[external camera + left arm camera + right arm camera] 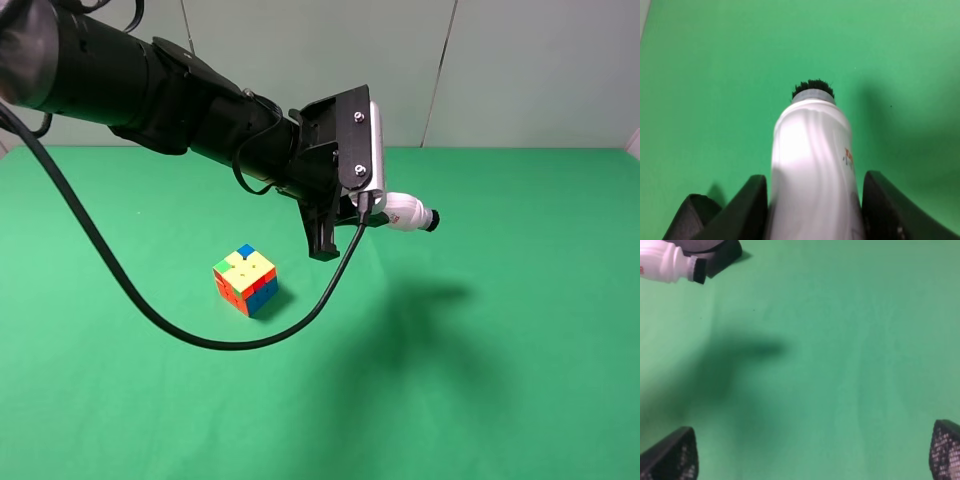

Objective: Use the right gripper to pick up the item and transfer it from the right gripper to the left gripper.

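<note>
Left gripper (pixel 345 215) is clenching the item (pixel 812 150). One finger (pixel 742 210) is pressing each flank of the white body at its base end. Most of the bottle is sticking out past the fingertips, and the black bristly cap is pointing away from them. The grasp is hanging in the air, well above the green table (pixel 520 400). Right gripper (pixel 807 457) is standing released, its fingers spread wide with only bare green surface between them. The item is showing well apart from its fingertips. Judging by this, the transfer is looking done, with the item sitting in the receiving hand. Risk 1: the body is looking smooth and contoured and is being held only near its base. A quick swing of the arm could be pivoting it between the pads or sliding it out forward. Risk 2: a dropped bottle could be rolling across the table toward the puzzle cube (pixel 246 280), which is lying below and to one side of the left fingers. Risk 3: the looping black cable (pixel 150 310) is hanging under the left fingers close to the cube. Lowering the arm could be dragging it into the cube.
</note>
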Tool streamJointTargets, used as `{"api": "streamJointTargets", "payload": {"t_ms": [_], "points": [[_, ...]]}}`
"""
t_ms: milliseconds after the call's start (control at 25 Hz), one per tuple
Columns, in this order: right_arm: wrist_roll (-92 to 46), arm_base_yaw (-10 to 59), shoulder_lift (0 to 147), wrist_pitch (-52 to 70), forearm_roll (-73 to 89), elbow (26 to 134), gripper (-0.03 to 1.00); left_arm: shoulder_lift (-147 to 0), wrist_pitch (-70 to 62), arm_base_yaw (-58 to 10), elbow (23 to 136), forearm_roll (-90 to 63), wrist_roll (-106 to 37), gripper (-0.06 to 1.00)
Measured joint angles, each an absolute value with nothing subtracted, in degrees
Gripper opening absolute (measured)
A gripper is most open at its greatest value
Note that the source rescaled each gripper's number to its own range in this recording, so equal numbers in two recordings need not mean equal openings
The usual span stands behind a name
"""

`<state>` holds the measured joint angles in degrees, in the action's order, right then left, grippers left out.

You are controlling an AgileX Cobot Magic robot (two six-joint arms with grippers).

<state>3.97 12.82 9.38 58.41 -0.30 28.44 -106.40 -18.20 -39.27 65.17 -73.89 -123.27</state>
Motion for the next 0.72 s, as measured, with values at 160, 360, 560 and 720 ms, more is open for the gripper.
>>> {"api": "streamJointTargets", "payload": {"t_ms": [160, 360, 560, 720], "points": [[3.97, 12.82, 9.38, 58.16, -0.37, 28.12, 1.0, -106.4, -18.11, -39.27, 65.17, -73.89, -123.27, 0.0], [3.97, 12.82, 9.38, 57.84, -0.37, 28.12, 1.0, -106.4, -18.08, -39.27, 65.17, -73.89, -123.27, 0.0], [3.97, 12.82, 8.71, 57.84, -0.37, 28.12, 1.0, -106.4, -18.04, -39.27, 65.17, -73.89, -123.27, 0.0], [3.97, 12.18, 4.81, 57.84, -0.32, 28.12, 1.0, -106.4, -18.04, -39.27, 65.17, -73.89, -123.15, 0.0]]}}
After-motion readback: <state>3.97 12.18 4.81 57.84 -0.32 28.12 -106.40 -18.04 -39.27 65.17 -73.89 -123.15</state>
